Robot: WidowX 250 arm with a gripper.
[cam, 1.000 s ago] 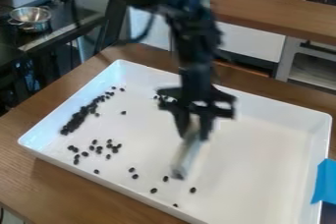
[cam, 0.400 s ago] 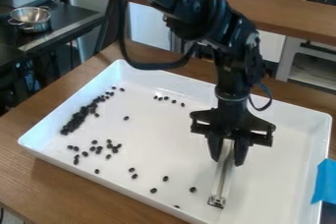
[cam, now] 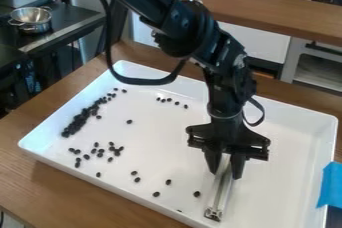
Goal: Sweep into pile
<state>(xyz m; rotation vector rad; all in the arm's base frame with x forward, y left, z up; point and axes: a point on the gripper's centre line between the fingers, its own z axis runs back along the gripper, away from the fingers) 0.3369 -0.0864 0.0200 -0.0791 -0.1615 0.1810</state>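
The tool is closed in on a narrow, pale bar, a finger on either side of its upper end. The bar's long axis runs down from the tool, leaning slightly, to a foot close by the tray's near edge, toward the right of that edge's visible length. I cannot tell whether the foot touches the tray floor.

Going outward from the tool, the first bean lies just left of the bar's lower part, near but apart from it. Beyond it a loose line of beans follows the near edge leftward, leading to a scattered cluster near the left corner. A short row sits toward the far edge, with a single bean out on the open floor. The dense pile lies well apart from the tool, strung along the tray's left edge.

So the beans are all on the left of the bar. That suggests a leftward stroke, set low and kept broadly parallel to the near edge of the tray, with the bar turned across its path. If it travels end-on, or rides a little high, it would probably slip past the small beans.
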